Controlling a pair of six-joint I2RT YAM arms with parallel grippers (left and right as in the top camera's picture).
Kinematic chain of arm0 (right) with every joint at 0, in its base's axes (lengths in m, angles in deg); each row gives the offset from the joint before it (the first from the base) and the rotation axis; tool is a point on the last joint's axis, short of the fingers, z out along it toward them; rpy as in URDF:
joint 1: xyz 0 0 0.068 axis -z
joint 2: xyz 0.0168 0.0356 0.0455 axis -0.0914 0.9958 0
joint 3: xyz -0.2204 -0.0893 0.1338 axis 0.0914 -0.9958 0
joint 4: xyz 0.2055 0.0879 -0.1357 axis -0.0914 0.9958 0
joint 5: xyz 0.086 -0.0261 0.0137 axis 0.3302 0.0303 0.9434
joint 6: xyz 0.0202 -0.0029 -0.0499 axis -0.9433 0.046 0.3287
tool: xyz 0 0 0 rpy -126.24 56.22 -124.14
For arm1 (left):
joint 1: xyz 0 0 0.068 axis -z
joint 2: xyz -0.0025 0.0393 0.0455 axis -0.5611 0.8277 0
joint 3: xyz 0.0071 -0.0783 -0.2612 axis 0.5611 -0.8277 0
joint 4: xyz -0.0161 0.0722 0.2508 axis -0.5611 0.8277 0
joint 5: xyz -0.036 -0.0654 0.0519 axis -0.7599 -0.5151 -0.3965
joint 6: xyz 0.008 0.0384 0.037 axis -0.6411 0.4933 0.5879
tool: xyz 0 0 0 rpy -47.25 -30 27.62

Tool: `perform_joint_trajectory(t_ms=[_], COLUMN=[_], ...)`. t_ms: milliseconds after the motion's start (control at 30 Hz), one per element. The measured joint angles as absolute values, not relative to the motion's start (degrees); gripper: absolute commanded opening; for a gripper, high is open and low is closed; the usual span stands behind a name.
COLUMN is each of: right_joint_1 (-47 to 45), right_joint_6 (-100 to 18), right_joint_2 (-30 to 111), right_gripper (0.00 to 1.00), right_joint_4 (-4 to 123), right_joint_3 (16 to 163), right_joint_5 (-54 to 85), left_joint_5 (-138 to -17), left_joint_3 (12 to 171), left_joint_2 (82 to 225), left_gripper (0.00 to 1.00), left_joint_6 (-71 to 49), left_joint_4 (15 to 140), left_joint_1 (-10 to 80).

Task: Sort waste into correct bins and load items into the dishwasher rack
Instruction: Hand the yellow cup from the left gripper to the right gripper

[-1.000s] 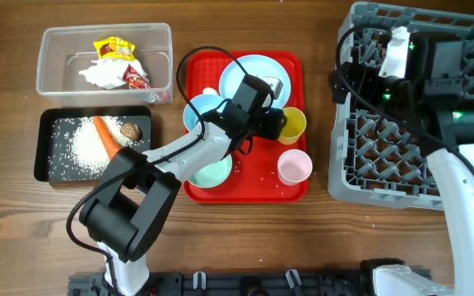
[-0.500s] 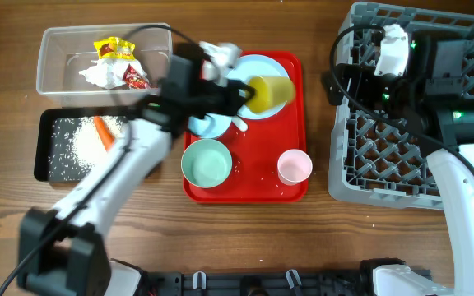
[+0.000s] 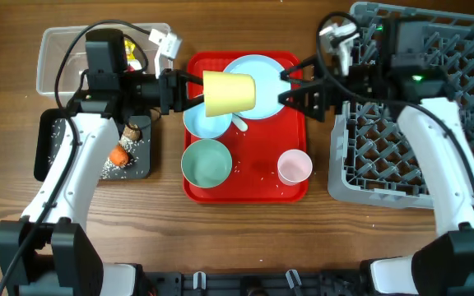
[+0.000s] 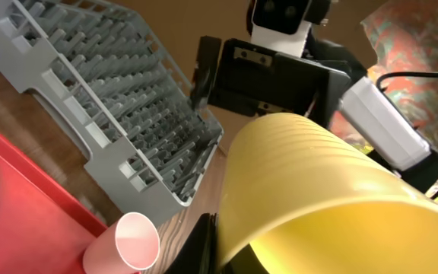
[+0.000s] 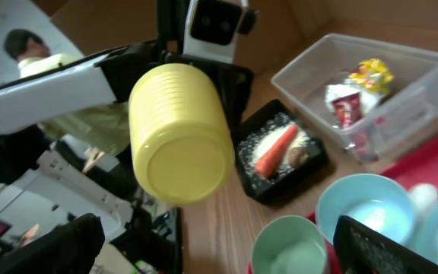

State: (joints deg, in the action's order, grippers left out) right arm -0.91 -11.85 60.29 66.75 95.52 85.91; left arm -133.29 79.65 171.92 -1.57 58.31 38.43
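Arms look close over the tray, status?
Left gripper shut on yellow cup, held sideways over red tray. Right gripper open, facing cup base, not touching. Nothing between them.

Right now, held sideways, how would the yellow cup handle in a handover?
The yellow cup looks thin-walled, so probably light and slightly squashable. Its ribbed sides should resist slipping. Round and tapered, it would likely roll if dropped.

a flat red tray [image 3: 257, 174] lies on the brown wooden worktop [image 3: 303, 242]. a black rail [image 3: 245, 285] runs along the worktop's near edge. in the right wrist view, a dark-haired person [image 5: 23, 47] in a pale yellow-green top shows blurred in the background. a patterned cloth [image 4: 420, 34] shows in the left wrist view.
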Motion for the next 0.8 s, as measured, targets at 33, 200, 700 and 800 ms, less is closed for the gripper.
perform_joint_trajectory(t_ms=[33,200,700,800], right_joint_1=[-2.63,-6.7,-9.67,-9.65], right_joint_6=[-11.48,-10.76,-10.38,-10.6], right_joint_2=[61.01,61.5,61.5,61.52], right_gripper=[0.99,0.89,0.64,0.59], right_joint_4=[66.27,64.85,62.71,62.71], right_joint_3=[95.52,95.52,95.52,95.52], right_joint_5=[86.08,86.94,84.66,84.6], left_joint_5=[-132.33,-128.0,-128.89,-128.85], left_joint_3=[79.65,79.65,79.63,79.63], left_joint_2=[171.92,171.94,171.98,171.98], left_gripper=[0.04,0.04,0.04,0.04], left_joint_6=[-1.46,-1.29,-2.25,-2.62], left_joint_4=[58.31,58.31,53.67,53.43], left_joint_1=[39.5,42.62,42.78,43.08])
